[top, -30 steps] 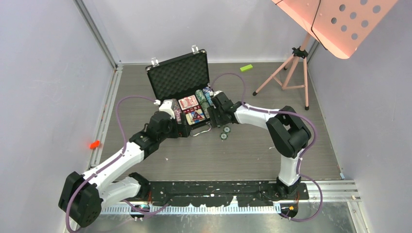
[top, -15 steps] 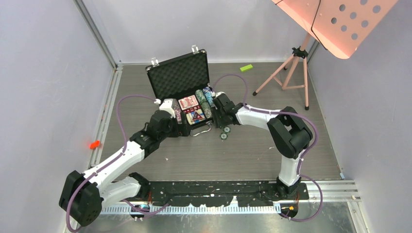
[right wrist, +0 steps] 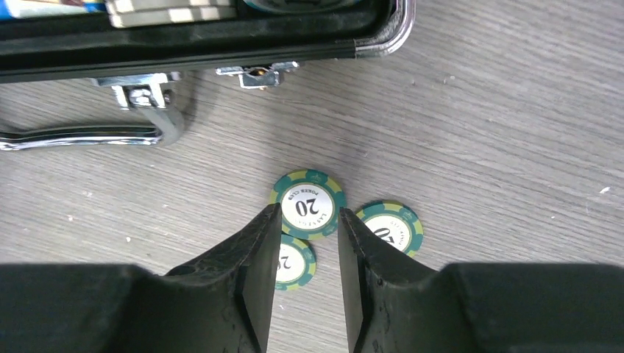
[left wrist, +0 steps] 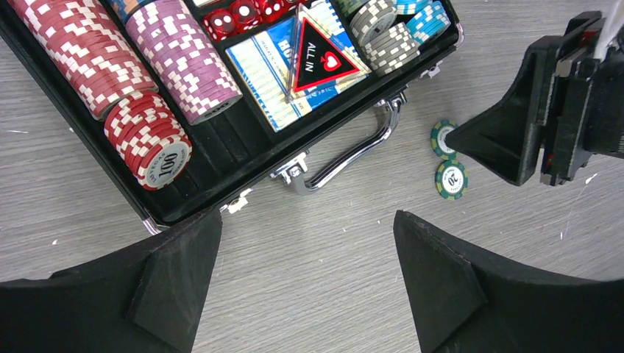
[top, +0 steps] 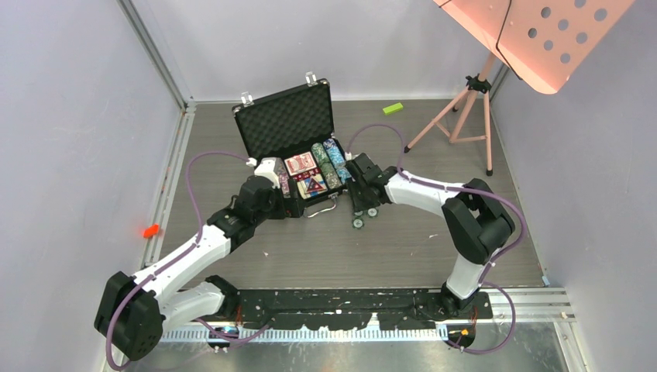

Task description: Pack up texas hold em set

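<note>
The black briefcase [top: 283, 116] stands open mid-table, lid up. Its tray [left wrist: 221, 147] holds rows of striped poker chips [left wrist: 66, 44], a card deck [left wrist: 268, 66], red dice [left wrist: 243, 15] and an "ALL IN" triangle [left wrist: 322, 59]. Three green "20" chips lie on the table in front of the case's right corner. My right gripper [right wrist: 309, 209] points down at them, its fingertips pressed against the edges of one green chip [right wrist: 307, 204]. The other two [right wrist: 390, 229] [right wrist: 294, 263] lie beside it. My left gripper [left wrist: 307, 220] hangs open over bare table by the case's handle [left wrist: 346, 151], nothing between its fingers.
A small green block [top: 393, 108] lies at the back. A pink tripod stand [top: 465, 108] with a perforated pink panel [top: 534, 31] occupies the back right. A small orange-red piece [top: 150, 230] sits at the left edge. Walls close in on three sides.
My right gripper has moved from the case's right edge toward me, down onto the loose green chips, and its jaws have narrowed around one. The left arm has stayed still.
</note>
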`<action>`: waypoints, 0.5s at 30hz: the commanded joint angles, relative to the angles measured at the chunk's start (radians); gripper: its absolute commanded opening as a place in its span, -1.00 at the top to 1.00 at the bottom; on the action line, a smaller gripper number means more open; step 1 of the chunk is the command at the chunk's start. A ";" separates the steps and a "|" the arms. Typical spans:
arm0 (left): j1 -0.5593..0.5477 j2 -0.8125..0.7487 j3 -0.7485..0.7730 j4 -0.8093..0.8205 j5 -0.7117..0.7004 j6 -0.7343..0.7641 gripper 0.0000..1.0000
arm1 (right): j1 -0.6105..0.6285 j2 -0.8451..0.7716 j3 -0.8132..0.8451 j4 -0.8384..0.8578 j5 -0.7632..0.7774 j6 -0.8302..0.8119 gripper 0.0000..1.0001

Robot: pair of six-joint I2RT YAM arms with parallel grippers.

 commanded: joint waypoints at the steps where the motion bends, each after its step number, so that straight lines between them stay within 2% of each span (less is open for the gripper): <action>1: 0.005 0.001 0.037 0.044 0.016 -0.011 -0.80 | 0.006 -0.067 0.079 -0.054 -0.001 0.012 0.22; 4: 0.005 -0.003 0.034 0.040 0.015 -0.011 -0.80 | 0.006 -0.090 0.086 -0.086 0.033 0.007 0.21; 8: 0.005 -0.004 0.031 0.042 0.015 -0.013 -0.80 | 0.009 -0.093 0.075 -0.108 0.032 0.004 -0.20; 15: 0.005 0.000 0.032 0.043 0.022 -0.014 -0.80 | 0.032 -0.041 0.096 -0.100 0.020 -0.005 -0.23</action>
